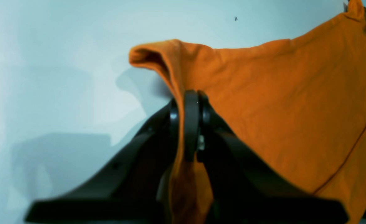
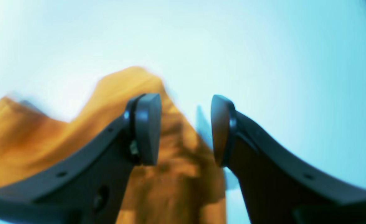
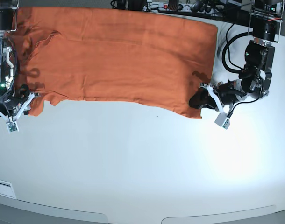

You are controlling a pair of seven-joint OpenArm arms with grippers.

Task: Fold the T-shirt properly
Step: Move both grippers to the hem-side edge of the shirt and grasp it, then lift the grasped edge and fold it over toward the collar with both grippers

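Note:
The orange T-shirt (image 3: 124, 56) lies spread flat across the back of the white table, its long side running left to right. My left gripper (image 3: 197, 100) is at the shirt's front right corner. In the left wrist view the gripper (image 1: 190, 124) is shut on a pinched fold of the shirt (image 1: 279, 93), which is lifted a little. My right gripper (image 3: 24, 95) is at the shirt's front left corner. In the right wrist view the gripper (image 2: 184, 127) is open, with the shirt's edge (image 2: 30, 140) lying between and behind its fingers; this view is blurred.
The white table (image 3: 142, 163) stretches bare from the shirt to its front edge. A power strip and cables (image 3: 170, 5) lie along the back edge. Black cables (image 3: 231, 42) hang by the arm on the right side.

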